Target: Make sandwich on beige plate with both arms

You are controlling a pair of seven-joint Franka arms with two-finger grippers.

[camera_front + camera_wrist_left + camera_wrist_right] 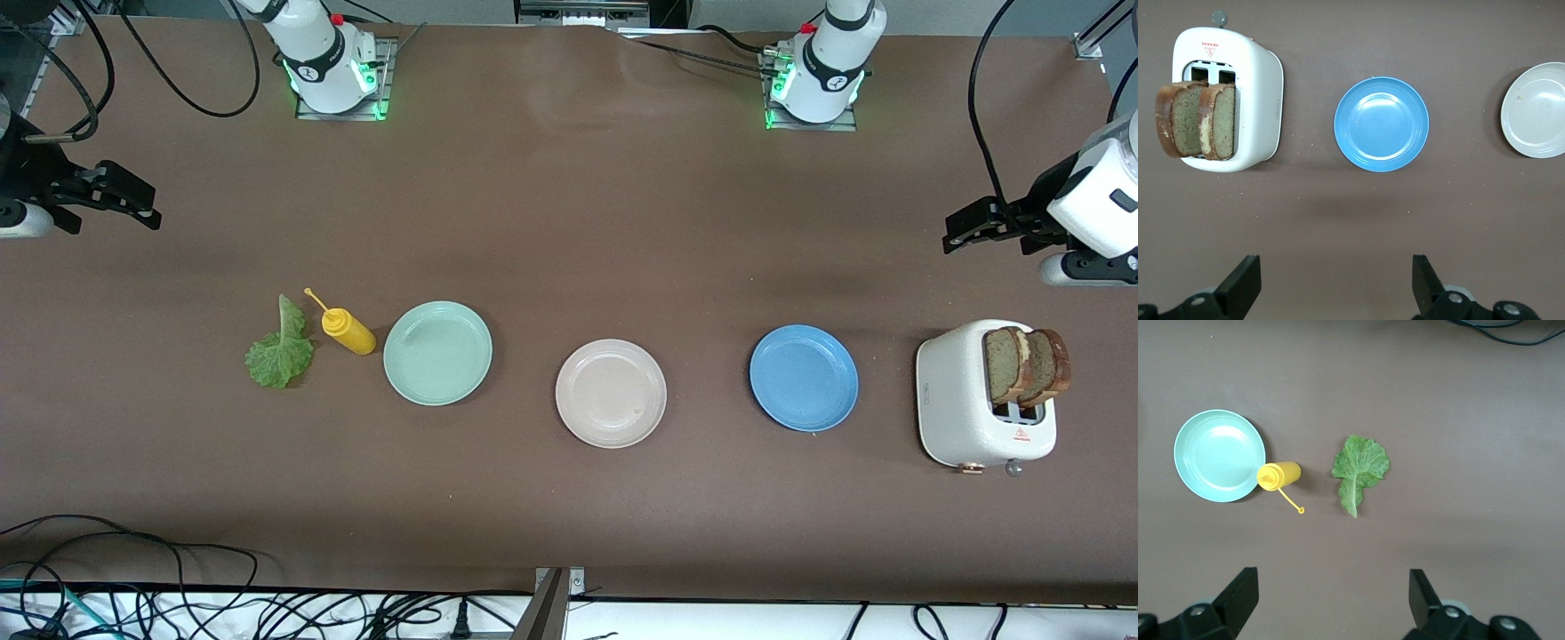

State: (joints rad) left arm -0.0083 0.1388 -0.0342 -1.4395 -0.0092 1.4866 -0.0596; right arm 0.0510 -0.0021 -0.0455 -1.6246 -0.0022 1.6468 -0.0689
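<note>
Two bread slices stand tall in toaster; left tool & right tool open, empty. Bad pinch = toaster tips.

Empty beige plate between two plates; bread slices upright in toaster; lettuce leaf flat on table

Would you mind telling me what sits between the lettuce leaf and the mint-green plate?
A yellow squeeze bottle lies between the lettuce leaf and the mint-green plate, clearest in the front view.
</note>
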